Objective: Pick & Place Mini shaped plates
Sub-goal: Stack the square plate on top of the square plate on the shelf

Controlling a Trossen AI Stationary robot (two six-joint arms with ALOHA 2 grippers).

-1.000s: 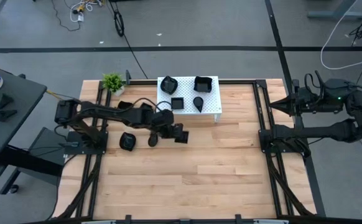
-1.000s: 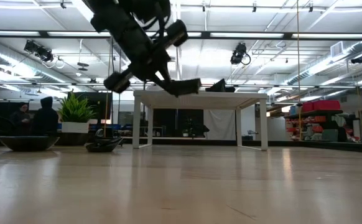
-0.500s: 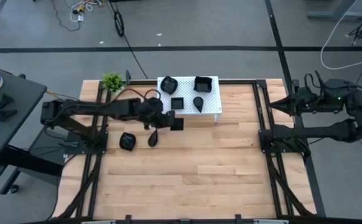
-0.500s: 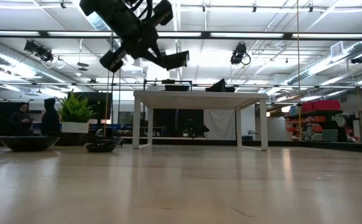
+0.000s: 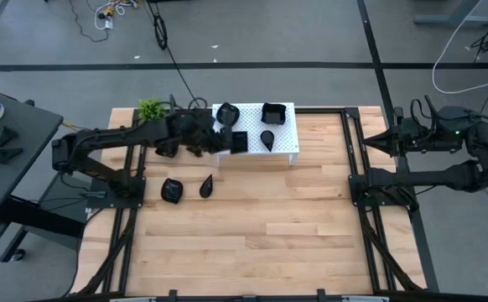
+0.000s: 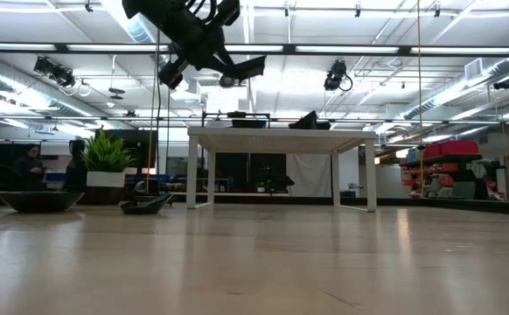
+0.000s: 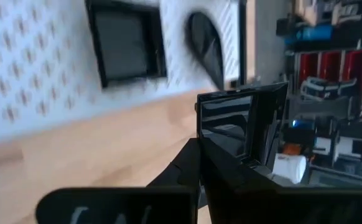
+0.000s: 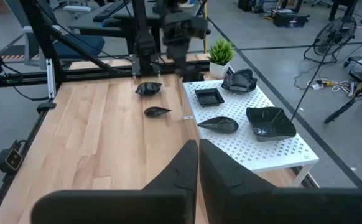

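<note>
High view: left claw [image 5: 227, 141] up by the white stand [image 5: 288, 143] upper centre, pinched on a small square plate [image 5: 238, 142]. Right claw [image 5: 376, 143] parked far right, closed, holding nothing.

Low view: same plate [image 6: 247, 68] top centre, hanging above the counter [image 6: 254, 262].

Left wrist view: plate [image 7: 240, 124] clamped centre-right.

The plates [image 5: 273, 111] are all glossy black, on the stand and on the table alike. The stand [image 5: 290, 134] is white, dotted all over with a regular grid of small holes. The table [image 5: 269, 226] is pale wood in long planks with a light grain. The plant [image 5: 152, 109] is bright green in a white pot. Both arms [image 5: 110, 147] are dark, nearly black, as is the table's frame [image 5: 366, 218]. The floor [image 5: 294, 33] is grey with black lines.
</note>
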